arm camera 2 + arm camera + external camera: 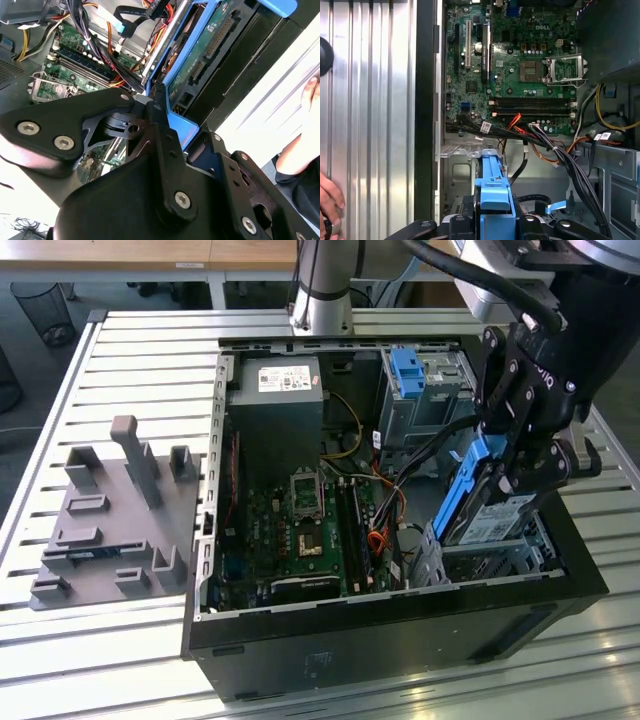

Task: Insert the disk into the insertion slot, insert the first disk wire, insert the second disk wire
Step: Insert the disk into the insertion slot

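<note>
My gripper (508,472) is shut on the disk (492,512), a silver drive with a white label in a bright blue carrier. The disk hangs steeply tilted, its lower end over the insertion slot (500,558), the low perforated metal bay at the case's corner toward the exterior view's right. In the second wrist view the black fingers (159,131) clamp the blue carrier and the disk's (202,47) green underside shows. The first wrist view has the carrier edge (492,192) above the bay's metal floor (459,172). Black and orange wires (555,150) run beside the bay; I cannot tell which are the disk wires.
The open black computer case (400,615) holds a motherboard (300,525), a power supply (275,405) and a taller grey cage with a blue clip (410,375). A grey fixture plate (115,515) lies on the slatted table at the exterior view's left. A person's hand (327,200) is near the case.
</note>
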You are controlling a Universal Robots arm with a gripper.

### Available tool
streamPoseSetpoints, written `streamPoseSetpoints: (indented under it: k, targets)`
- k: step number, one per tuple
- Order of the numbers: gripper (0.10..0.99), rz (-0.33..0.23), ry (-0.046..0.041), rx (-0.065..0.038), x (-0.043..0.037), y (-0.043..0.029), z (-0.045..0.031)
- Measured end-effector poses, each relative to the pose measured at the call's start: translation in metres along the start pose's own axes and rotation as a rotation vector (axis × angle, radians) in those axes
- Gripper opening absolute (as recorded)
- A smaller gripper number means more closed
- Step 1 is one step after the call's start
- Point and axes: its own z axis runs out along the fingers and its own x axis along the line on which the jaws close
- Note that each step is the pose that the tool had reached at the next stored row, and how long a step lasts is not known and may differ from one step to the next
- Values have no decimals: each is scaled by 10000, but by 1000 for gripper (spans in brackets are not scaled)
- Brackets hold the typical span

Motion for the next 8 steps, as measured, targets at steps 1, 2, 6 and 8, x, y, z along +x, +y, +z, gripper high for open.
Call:
streamPoseSetpoints:
  k: [1, 2, 6, 8]
  targets:
    - [365, 0, 0, 0, 0, 0, 15]
    - [365, 0, 0, 0, 0, 0, 29]
    - [365, 0, 1, 0, 0, -1, 73]
    - [365, 0, 1, 0, 0, -1, 98]
